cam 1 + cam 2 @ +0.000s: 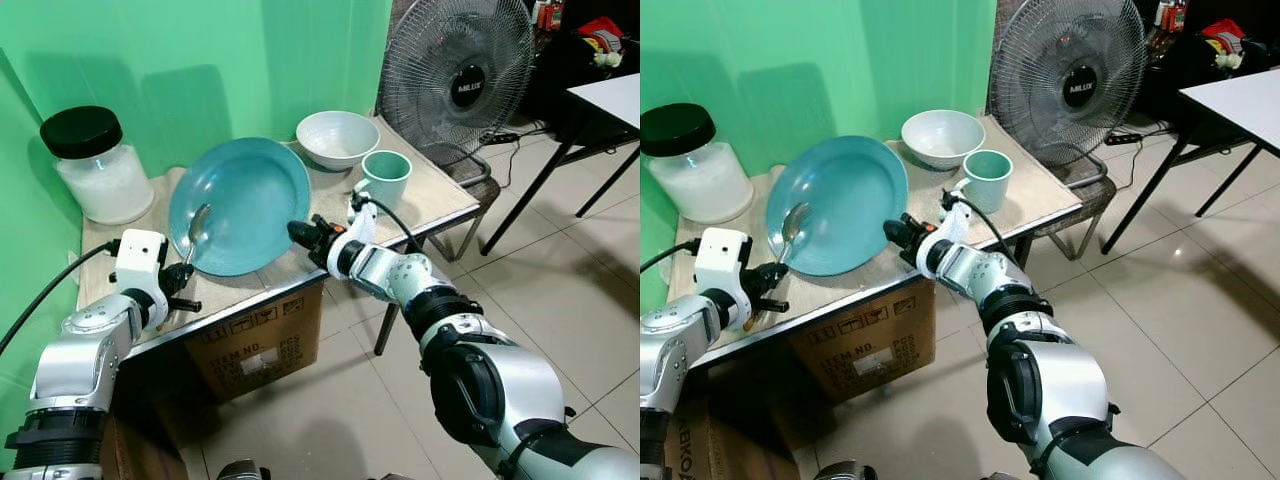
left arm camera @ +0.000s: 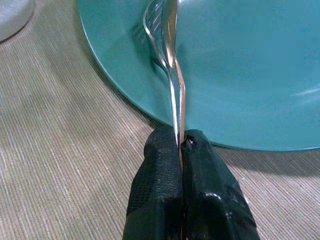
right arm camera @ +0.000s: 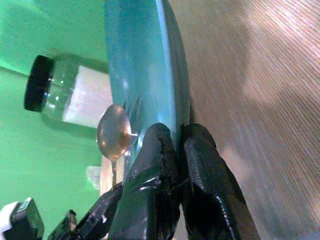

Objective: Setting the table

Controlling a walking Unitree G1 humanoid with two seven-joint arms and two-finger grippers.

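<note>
Tan table (image 1: pixel 440 195): round teal plate (image 1: pixel 245 195), shiny spoon (image 1: pixel 197 228).

the teal plate (image 1: pixel 245 200) took up the middle of the surface (image 1: pixel 440 190), with the jar (image 1: pixel 95 165) crowding its left, the white bowl (image 1: pixel 337 138) and cup (image 1: pixel 386 177) its right; bare room lay along the front edge and right corner, a fan (image 1: pixel 458 75) standing behind.
</note>
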